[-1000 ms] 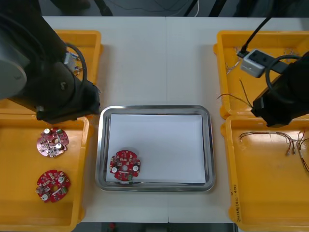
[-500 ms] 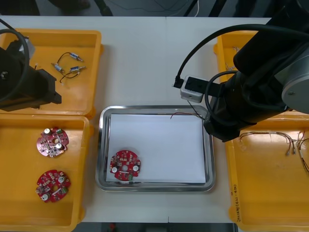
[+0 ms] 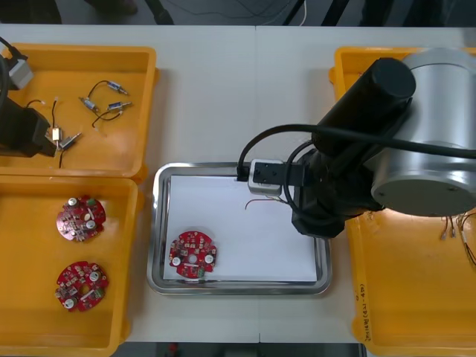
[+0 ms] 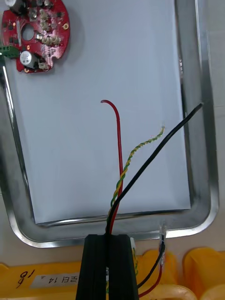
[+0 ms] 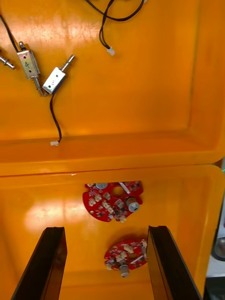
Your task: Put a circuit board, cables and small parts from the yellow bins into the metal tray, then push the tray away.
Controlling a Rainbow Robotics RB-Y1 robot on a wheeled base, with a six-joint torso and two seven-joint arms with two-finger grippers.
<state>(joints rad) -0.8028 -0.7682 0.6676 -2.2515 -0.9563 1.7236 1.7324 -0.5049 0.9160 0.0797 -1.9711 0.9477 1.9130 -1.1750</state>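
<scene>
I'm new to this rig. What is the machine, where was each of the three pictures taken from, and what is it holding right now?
This is a two-armed robot working at a light table. The front view looks steeply down from above the arms. The two upright pictures come from a camera on each wrist, with that arm's black fingers rising from the bottom edge.

A metal tray, white inside, sits between yellow bins. One red circuit board lies in the tray. Two more boards lie in the near left bin, and small metal parts with black leads lie in the far left bin.

The right end effector, above the tray, is shut on a bundle of cables: red, black and twisted yellow-green. The left end effector is open over the left bins and holds nothing.
</scene>
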